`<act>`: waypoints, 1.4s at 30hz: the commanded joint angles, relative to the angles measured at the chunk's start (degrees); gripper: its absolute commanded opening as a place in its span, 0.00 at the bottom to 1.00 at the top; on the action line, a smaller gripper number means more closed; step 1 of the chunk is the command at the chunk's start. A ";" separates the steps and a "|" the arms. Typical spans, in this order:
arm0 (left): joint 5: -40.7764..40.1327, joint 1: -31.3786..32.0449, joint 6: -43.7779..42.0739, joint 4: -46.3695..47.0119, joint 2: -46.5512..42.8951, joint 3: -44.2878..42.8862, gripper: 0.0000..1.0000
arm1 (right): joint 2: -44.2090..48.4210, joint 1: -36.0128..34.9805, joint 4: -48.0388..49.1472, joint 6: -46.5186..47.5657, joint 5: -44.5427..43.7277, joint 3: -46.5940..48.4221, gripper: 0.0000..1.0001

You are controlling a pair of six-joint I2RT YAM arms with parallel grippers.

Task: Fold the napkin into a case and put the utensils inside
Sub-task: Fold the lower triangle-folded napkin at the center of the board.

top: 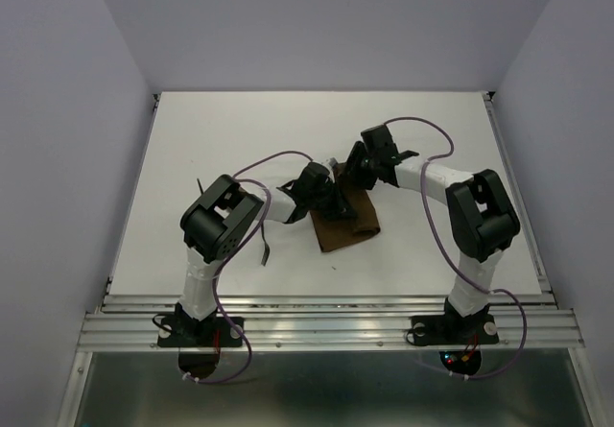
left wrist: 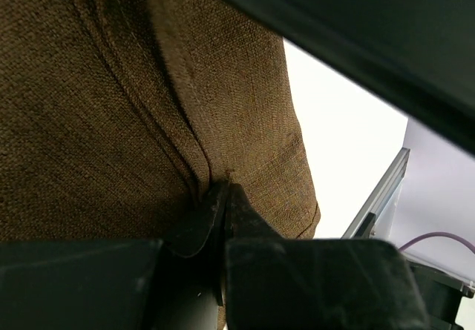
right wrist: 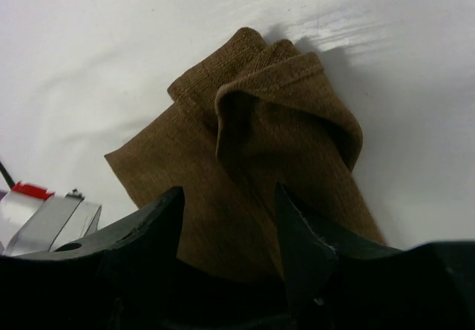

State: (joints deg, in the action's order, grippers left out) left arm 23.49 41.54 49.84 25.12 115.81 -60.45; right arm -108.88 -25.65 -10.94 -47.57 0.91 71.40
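**Napkin of plain dark brown cloth (top: 350, 224) under both tools**

The left tool (left wrist: 225, 196) is clenched on a raised crease of it. The right tool (right wrist: 226, 196) hangs released, jaws apart, just over the folded layers. The cloth lies folded near the middle of the white tabletop (top: 240, 130).
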 commanded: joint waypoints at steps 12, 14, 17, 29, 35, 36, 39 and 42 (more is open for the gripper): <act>-2.74 0.21 -3.79 -4.20 0.65 2.26 0.06 | 20.81 -0.54 -4.09 4.15 -2.23 -14.35 0.36; -2.83 0.12 -4.23 -4.29 0.38 2.26 0.06 | 22.39 -0.54 -4.00 4.68 -1.61 -16.80 0.10; -3.01 0.12 -4.67 -5.17 0.38 1.91 0.06 | 24.06 -0.54 -2.95 5.12 1.20 -20.31 0.01; -4.32 0.12 -6.34 -7.37 -0.32 0.33 0.06 | 24.07 -0.54 4.69 8.28 11.39 -30.08 0.01; -4.15 0.12 -7.22 -8.60 -0.58 -0.81 0.06 | 21.87 -0.54 4.53 9.16 8.94 -30.70 0.01; -4.15 0.12 -7.57 -8.86 -0.67 -0.99 0.06 | 22.13 -0.54 4.35 9.42 8.76 -30.53 0.01; -3.45 0.12 -7.92 -9.57 -1.11 -1.95 0.06 | 22.84 -0.54 2.59 10.04 7.18 -29.47 0.01; -3.18 0.12 -8.88 -10.70 -1.11 -2.74 0.07 | 23.10 -0.54 0.57 10.48 6.39 -28.33 0.01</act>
State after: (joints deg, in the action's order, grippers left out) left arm 23.42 41.67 44.84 21.54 115.74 -62.41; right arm -86.91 -25.65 -8.97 -38.94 9.50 41.28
